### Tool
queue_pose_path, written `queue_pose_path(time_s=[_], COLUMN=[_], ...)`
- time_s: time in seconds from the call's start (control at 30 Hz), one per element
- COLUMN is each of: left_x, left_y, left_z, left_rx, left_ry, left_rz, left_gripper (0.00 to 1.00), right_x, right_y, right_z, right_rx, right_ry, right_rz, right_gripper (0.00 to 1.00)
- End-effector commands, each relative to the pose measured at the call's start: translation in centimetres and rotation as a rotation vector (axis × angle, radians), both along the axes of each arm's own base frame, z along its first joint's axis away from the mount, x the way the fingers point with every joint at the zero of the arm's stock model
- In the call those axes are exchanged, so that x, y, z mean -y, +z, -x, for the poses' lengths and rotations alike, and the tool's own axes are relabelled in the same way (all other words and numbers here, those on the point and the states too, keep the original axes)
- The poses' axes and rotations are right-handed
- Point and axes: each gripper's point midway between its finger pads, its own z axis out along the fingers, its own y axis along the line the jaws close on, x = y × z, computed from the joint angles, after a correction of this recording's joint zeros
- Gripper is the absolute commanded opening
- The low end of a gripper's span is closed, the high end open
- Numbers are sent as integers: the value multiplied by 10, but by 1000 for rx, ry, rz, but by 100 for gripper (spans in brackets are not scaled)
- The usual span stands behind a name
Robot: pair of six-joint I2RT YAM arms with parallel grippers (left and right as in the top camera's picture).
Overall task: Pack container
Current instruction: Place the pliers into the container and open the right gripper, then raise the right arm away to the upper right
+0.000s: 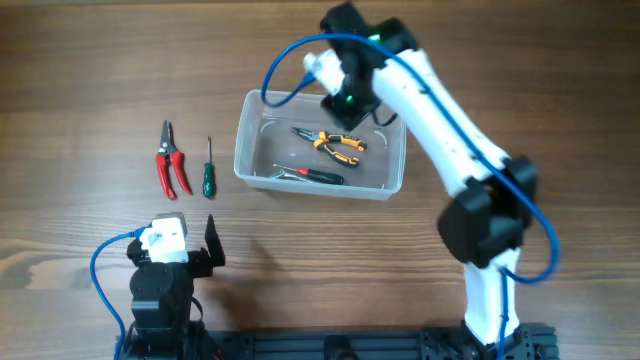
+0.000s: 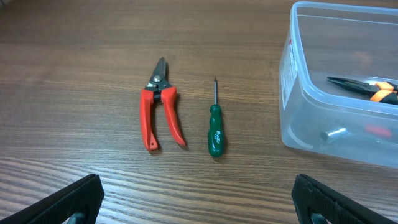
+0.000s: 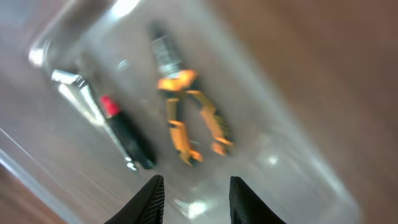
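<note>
The right tool [image 3: 196, 190] hangs part-open and empty just above the container [image 1: 318, 188], orange pliers [image 3: 186, 115] lying below it. The left tool [image 2: 199, 202] gapes wide, empty. Red pruners [image 2: 160, 109] and green screwdriver [image 2: 216, 127] lie ahead of it on the surface [image 2: 74, 74]. Risks: right arm clipping the rim on lifting out and shoving the tub; slim screwdriver rolling from a pinch.

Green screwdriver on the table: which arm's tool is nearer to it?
Left. The left tool sits open on the robot's side of the green screwdriver, facing it; the right tool hangs above the container, farther off to the side.
</note>
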Motion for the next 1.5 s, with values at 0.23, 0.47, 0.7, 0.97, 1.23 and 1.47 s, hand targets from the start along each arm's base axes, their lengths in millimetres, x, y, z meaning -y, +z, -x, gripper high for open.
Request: queue_pose_path(time_s=[0.23,0.47,0.7,0.97,1.23,1.47], left_x=[-2,-2,-2,-3,4,10], left_y=[-1,-1,-1,0,36,69], left_z=[0,0,0,0,-14,-20], left_rx=[0,0,0,4,162,263], left_ry=[4,4,4,9,-26,-31], left_rz=[-19,-19,-19,-23,-5,98], left_gripper=[100,100,100,100,100,100], right_x=[227,312,315,315,315,315], right_y=[87,83,83,83,83,83], right_z=[-35,-25,-24,-24,-24,-24], right_rx=[192,184,185,185,185,185], right_ry=[-749,-909,-916,-916,-916,-916], right_rz=[8,41,41,41,41,41], right_gripper=[60,100,100,100,100,100])
